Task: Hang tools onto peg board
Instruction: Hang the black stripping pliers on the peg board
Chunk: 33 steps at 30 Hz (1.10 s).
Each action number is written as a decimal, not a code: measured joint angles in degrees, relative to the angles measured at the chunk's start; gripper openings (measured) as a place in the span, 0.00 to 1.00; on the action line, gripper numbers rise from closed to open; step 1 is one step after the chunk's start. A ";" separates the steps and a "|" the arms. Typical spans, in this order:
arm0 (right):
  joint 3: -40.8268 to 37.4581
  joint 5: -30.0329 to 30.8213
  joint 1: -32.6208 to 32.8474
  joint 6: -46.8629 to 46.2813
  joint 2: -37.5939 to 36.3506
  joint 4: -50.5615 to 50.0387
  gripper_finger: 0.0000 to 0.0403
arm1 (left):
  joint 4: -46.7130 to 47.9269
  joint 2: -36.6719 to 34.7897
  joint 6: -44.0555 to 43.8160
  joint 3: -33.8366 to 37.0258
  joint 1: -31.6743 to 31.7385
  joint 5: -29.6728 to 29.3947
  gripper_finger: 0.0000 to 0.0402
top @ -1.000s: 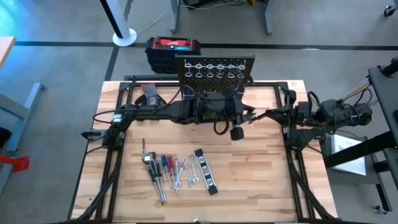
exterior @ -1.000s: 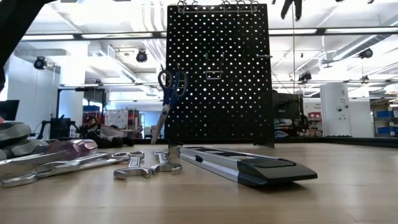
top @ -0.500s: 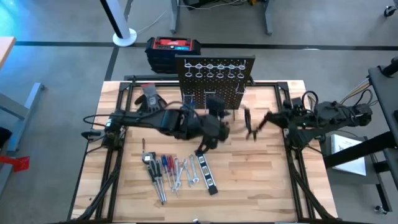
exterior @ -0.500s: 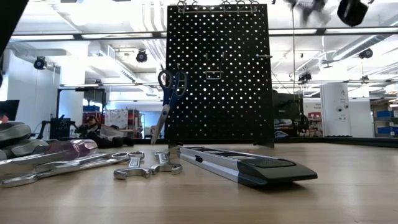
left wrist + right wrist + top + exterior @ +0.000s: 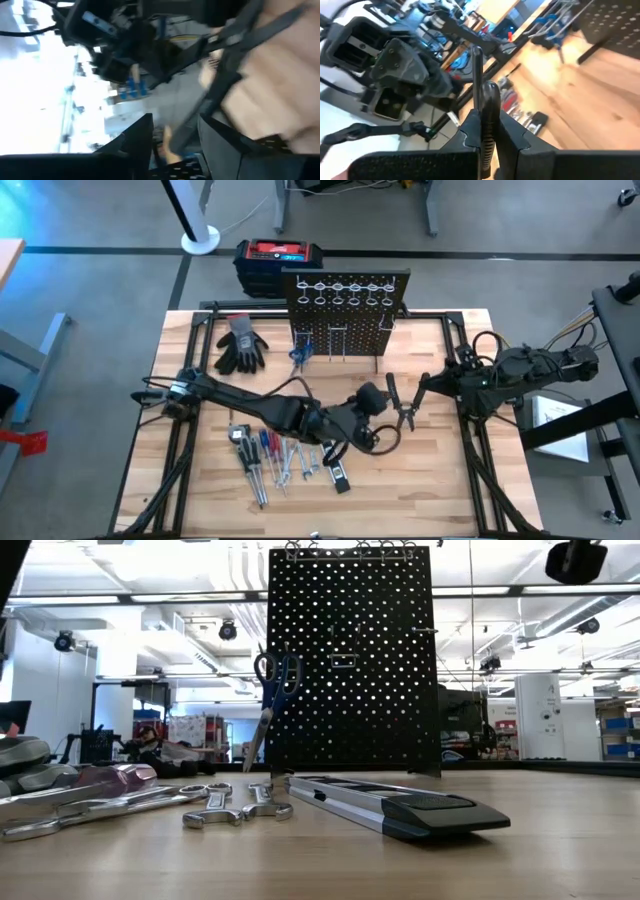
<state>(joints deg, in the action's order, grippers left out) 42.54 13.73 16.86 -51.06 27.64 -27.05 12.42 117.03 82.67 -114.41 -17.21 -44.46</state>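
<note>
High view: right gripper [image 5: 418, 393] at right centre, jaws clenched on dark pliers [image 5: 399, 402]. Left gripper [image 5: 372, 436] at lower centre beside pliers, jaws' state unclear. Remaining tools [image 5: 262, 460] at lower left. Low view also shows scissors [image 5: 270, 690] hanging on peg board [image 5: 350, 660] at centre.

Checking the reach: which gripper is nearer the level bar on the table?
Left. The left gripper hovers beside the pliers, well away from the level bar; the right gripper, holding pliers, is farther out.
</note>
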 joint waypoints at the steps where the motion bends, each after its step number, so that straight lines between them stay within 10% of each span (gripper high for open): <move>1: 0.01 -0.40 0.00 -0.06 0.26 0.67 0.03 | -2.61 0.00 2.20 0.87 0.13 -0.02 0.36; 33: 1.66 -2.51 0.02 3.36 1.25 5.86 0.03 | -0.30 -0.02 22.45 0.15 2.95 0.93 0.35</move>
<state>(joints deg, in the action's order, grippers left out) 44.20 11.22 16.88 -47.70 28.89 -21.19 12.12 117.01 105.13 -114.26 -14.27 -43.53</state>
